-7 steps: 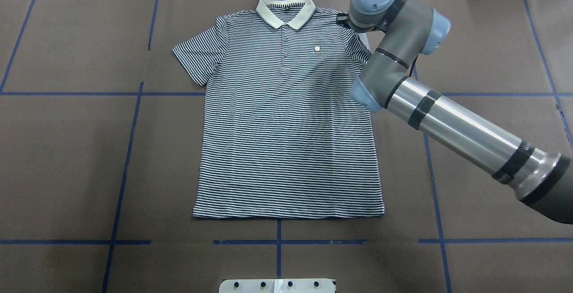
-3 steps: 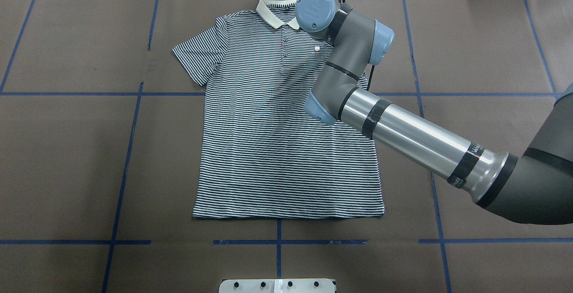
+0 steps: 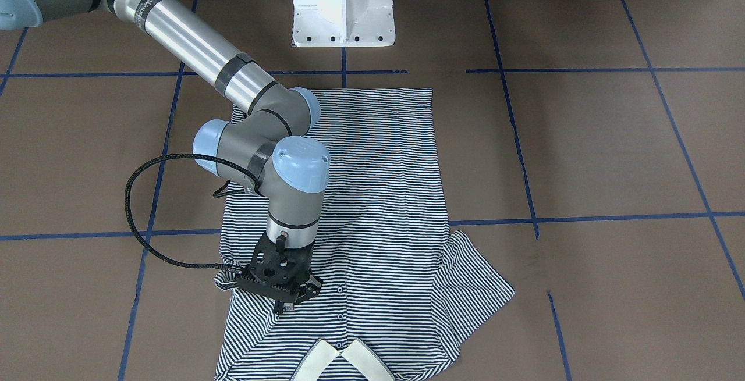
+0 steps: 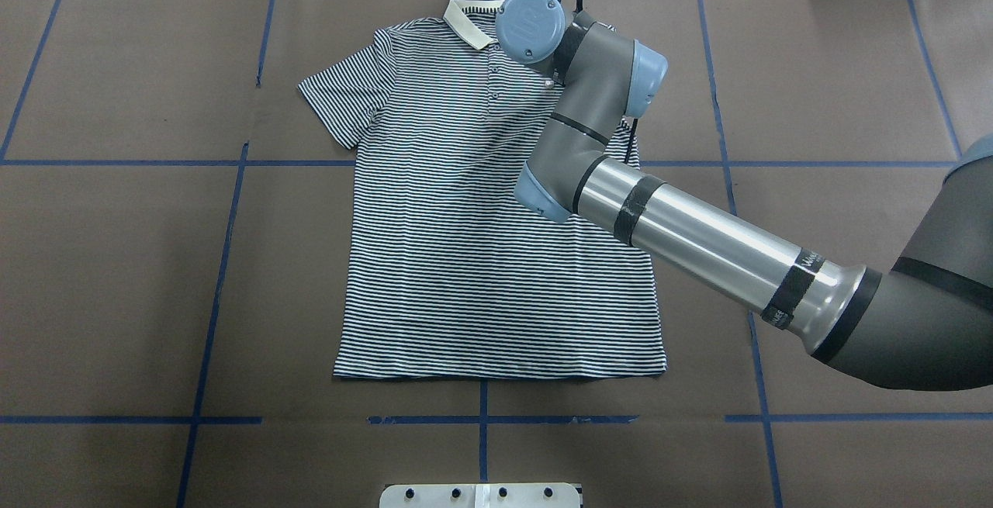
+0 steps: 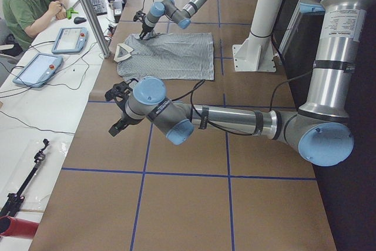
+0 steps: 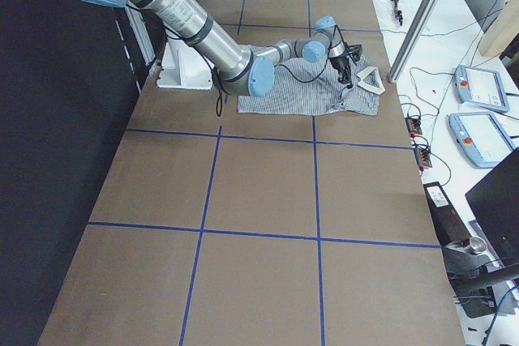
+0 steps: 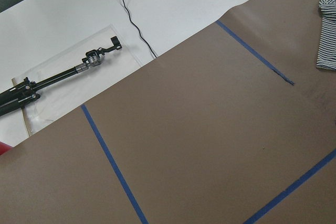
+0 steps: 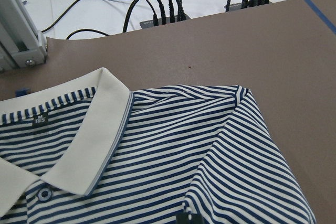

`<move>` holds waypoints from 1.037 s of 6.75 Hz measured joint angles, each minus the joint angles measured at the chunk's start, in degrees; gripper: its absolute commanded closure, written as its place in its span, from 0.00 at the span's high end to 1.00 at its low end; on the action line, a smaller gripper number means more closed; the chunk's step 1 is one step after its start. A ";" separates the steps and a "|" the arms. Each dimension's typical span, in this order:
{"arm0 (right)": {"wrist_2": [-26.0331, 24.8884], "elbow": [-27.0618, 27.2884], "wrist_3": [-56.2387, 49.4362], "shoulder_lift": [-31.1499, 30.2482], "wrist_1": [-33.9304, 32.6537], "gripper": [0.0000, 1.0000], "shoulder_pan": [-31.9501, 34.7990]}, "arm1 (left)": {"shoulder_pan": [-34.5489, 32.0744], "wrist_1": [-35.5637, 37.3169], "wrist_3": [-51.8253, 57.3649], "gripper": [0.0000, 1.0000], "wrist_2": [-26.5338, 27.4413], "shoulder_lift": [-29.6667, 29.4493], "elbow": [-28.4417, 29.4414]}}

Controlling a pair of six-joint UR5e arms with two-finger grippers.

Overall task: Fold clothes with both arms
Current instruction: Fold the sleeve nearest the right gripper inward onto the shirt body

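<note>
My right gripper (image 3: 289, 299) pinches the polo shirt's (image 4: 465, 221) sleeve (image 8: 247, 166) over the chest by the far collar (image 4: 465, 15), so it folds inward. The shirt lies flat mid-table (image 4: 116, 260). My left gripper (image 5: 119, 110) hangs well left (open or closed, I cannot tell).

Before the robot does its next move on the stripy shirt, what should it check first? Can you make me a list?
1. Right fingers gripping the sleeve: ok, it seems; the fabric bunches up to them.
2. Sleeve folded over the front of the shirt: ok.
3. Left arm close enough to help: not ok; it is far off, over bare table.
4. Left fingers open: cannot tell.
5. Other sleeve lying flat: ok.
6. Hem straight: ok.
</note>
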 measured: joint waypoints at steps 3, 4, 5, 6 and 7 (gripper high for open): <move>-0.92 -0.34 0.63 0.43 0.02 0.69 -0.79 | 0.05 -0.06 0.01 1.00 -0.06 0.14 -0.04; -0.93 -0.38 0.46 0.43 0.06 1.00 -0.89 | 0.05 -0.15 0.03 1.00 -0.06 0.18 -0.05; -0.86 -0.39 -0.63 0.53 0.08 1.00 -0.91 | 0.05 -0.37 0.13 1.00 -0.03 0.21 -0.05; -0.35 -0.37 -3.02 0.88 0.08 1.00 -0.78 | 0.06 -0.98 0.16 1.00 0.01 0.23 0.02; 1.59 -0.32 -6.47 1.22 0.07 1.00 0.11 | 0.25 -2.17 0.02 1.00 0.10 0.20 0.25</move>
